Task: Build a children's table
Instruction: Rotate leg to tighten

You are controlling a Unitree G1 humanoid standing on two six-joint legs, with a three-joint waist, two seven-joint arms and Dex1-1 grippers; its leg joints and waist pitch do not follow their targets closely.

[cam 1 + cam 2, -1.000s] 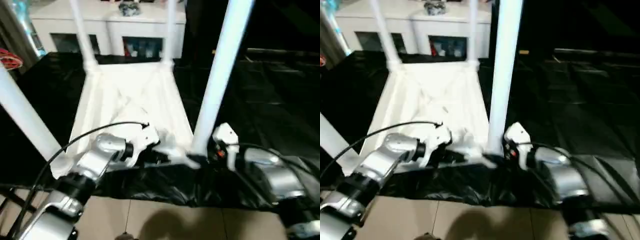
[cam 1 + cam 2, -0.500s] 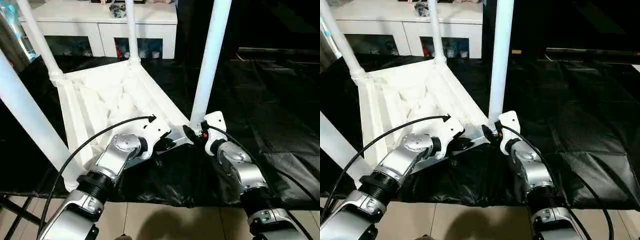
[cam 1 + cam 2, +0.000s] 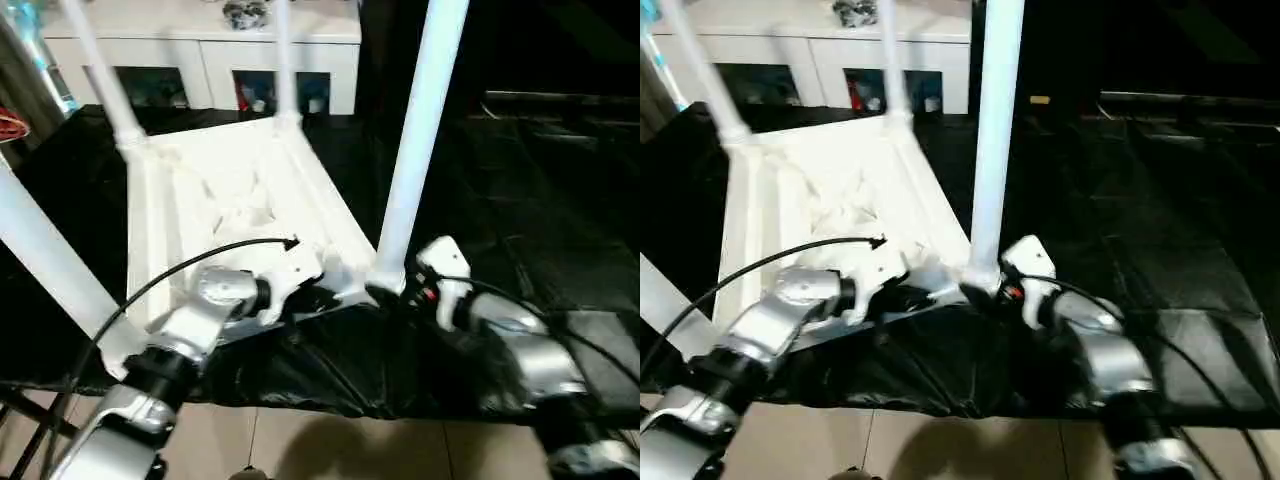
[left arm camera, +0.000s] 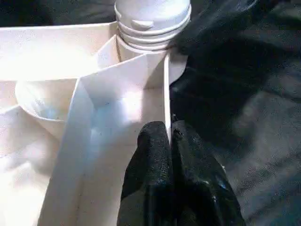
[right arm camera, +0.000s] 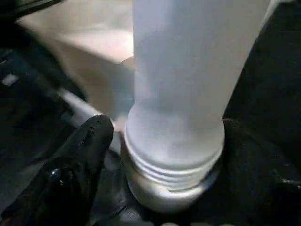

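One white tabletop [image 3: 235,190] lies upside down on one black sheet [image 3: 520,190]. Four white legs stand up from its corners: near right [image 3: 420,130], near left [image 3: 40,250], far left [image 3: 100,70] and far right [image 3: 283,60]. Two robot hands reach in, the left hand [image 4: 170,141] and the right hand [image 5: 160,150]. One white cabinet [image 3: 215,45] stands at the far side.

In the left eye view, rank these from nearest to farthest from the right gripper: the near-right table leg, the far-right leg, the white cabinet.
1. Near-right white cylindrical plastic leg, beside the right gripper.
2. Far-right leg, across the tabletop.
3. White glass-door cabinet, behind everything.
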